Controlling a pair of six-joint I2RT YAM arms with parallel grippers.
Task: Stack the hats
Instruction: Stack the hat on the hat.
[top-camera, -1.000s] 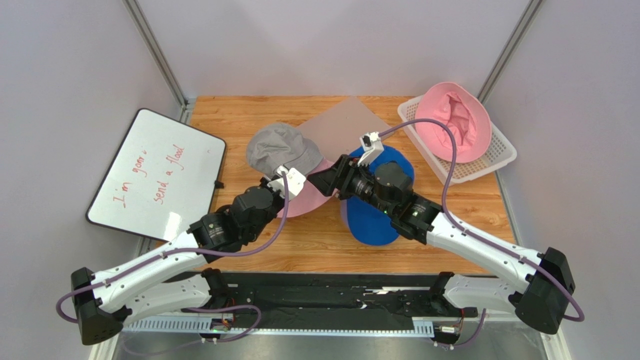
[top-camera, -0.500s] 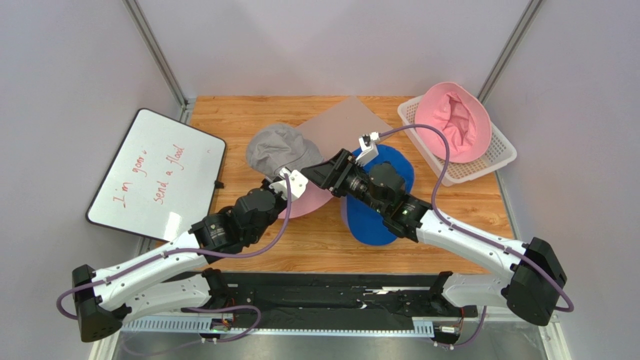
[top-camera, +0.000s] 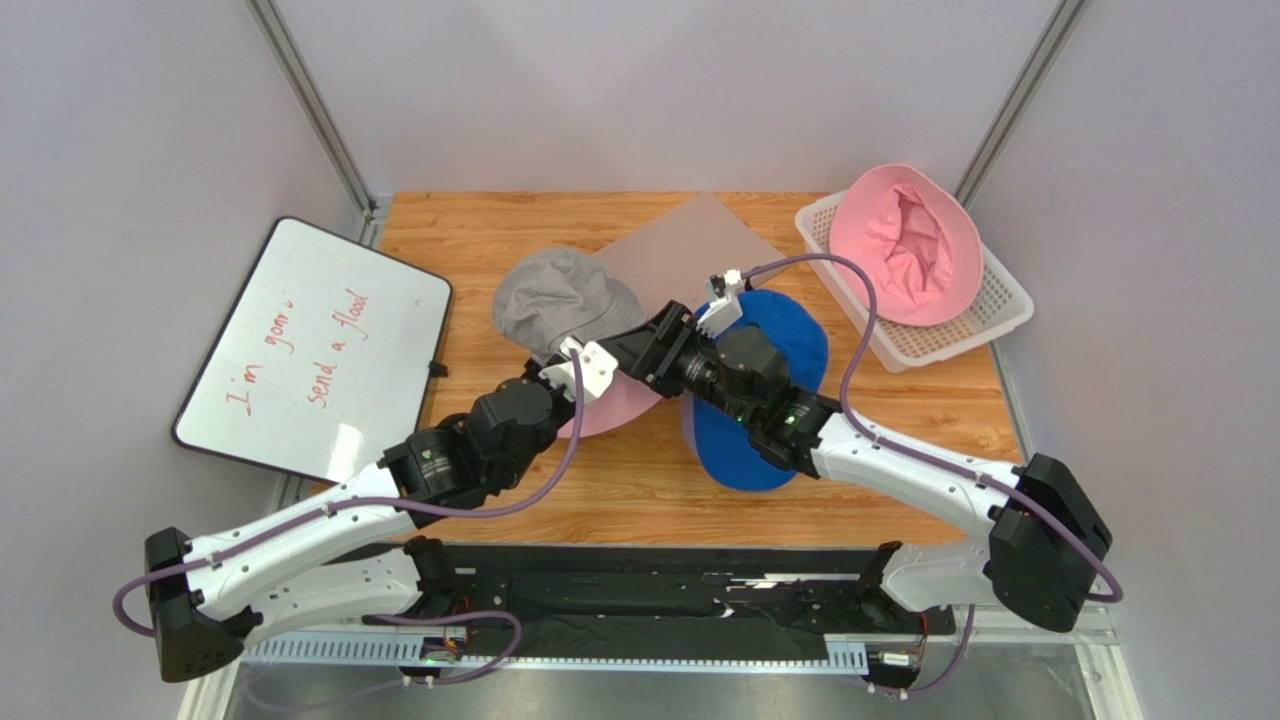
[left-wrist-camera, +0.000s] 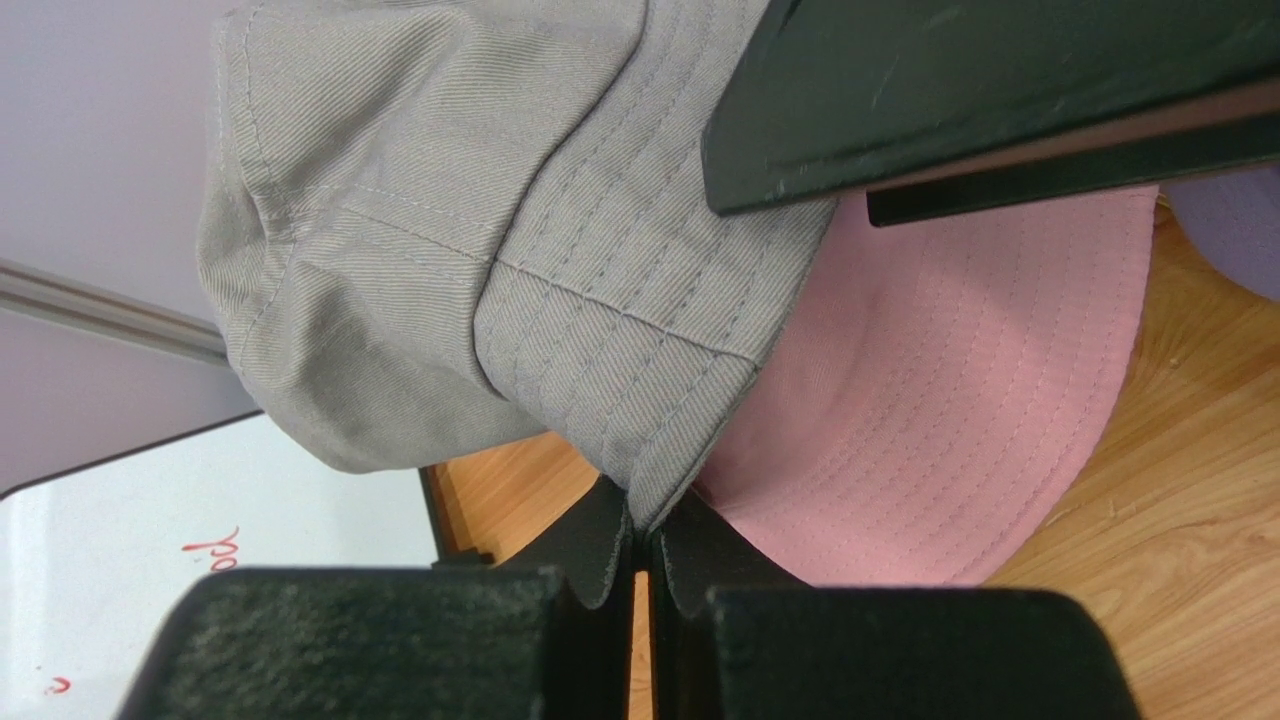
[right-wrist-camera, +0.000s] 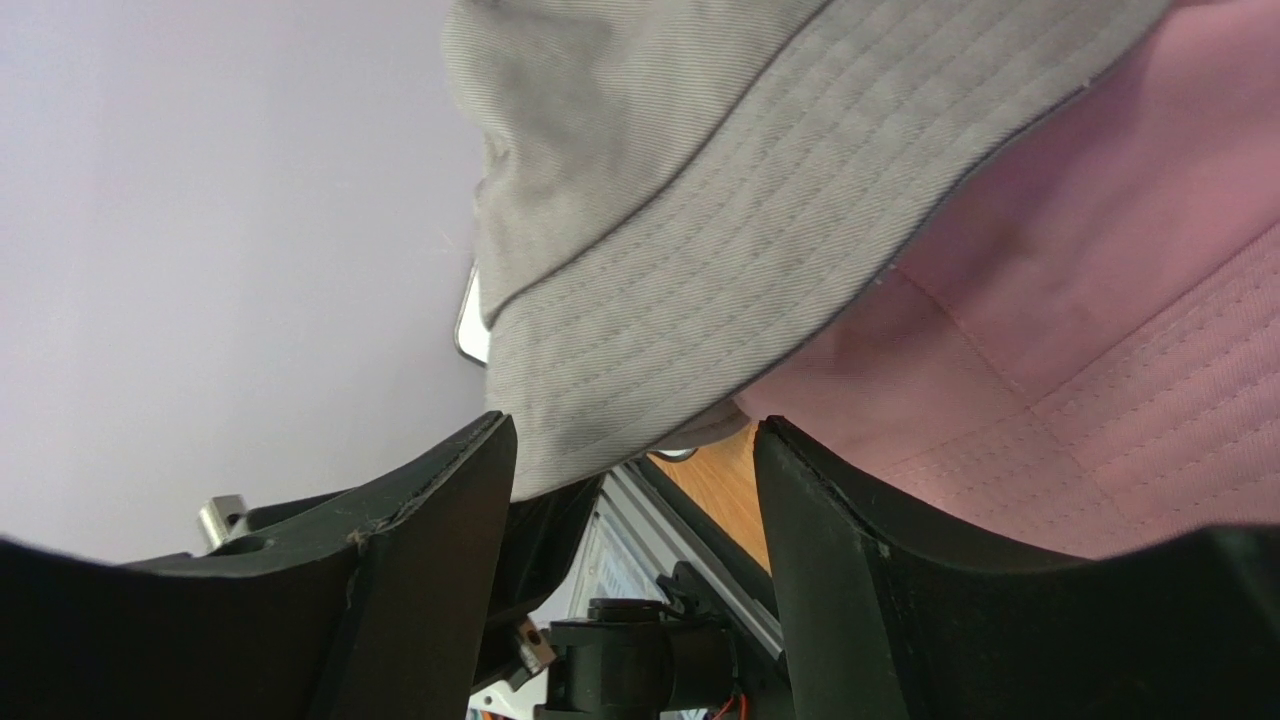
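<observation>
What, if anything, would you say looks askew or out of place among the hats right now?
The grey bucket hat sits off-centre on the pink hat, covering only its far-left side, its brim pinched by the left gripper. Another pink bucket hat lies upside down in the white basket, covering its far corner.

We see a wooden table (top-camera: 496, 225) with a warm orange grain, set in a booth of plain, pale lavender-grey walls (top-camera: 661, 90). A slim metal post (top-camera: 308, 105) stands at the table's far left corner and a second post (top-camera: 1022, 98) at its far right. A flat grey sheet (top-camera: 684, 240) lies at the far middle of the table. A whiteboard (top-camera: 316, 353) with red handwriting sits beside the left edge. A black base plate (top-camera: 646, 593) runs along the near edge. The light is soft and even.
</observation>
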